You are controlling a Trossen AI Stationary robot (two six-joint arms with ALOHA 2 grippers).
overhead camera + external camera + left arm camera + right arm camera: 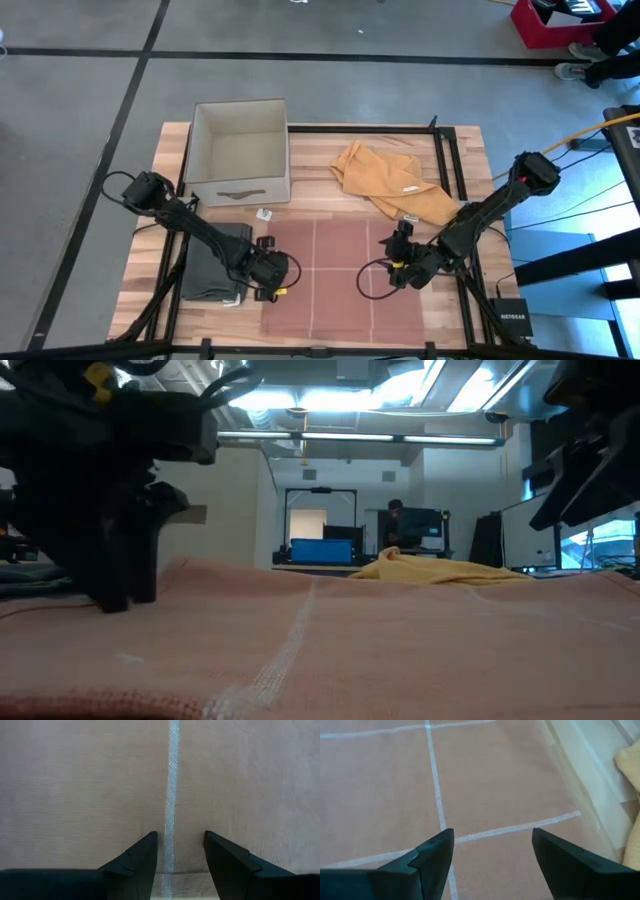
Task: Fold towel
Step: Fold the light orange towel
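A pink-brown towel [340, 280] with white grid stripes lies spread flat on the near middle of the table. My left gripper [268, 270] stands at its left edge, pointing steeply down. Its fingers are open on either side of a white stripe [172, 780]. In the low view its fingers [125, 580] reach down to the cloth. My right gripper [400, 262] hovers open over the towel's right part [492, 832], clear of the cloth and with nothing between its fingers. My left gripper comes at the towel's left edge [175, 887] from above with its fingers apart. Whether its fingertips touch the cloth I cannot tell. Nothing is pinched between them.
A crumpled orange towel [385, 180] lies at the far right of centre. A folded grey cloth [212, 265] lies left of the pink towel. An open box [240, 150] stands at the far left. Black frame rails [447, 160] run along the table's right side.
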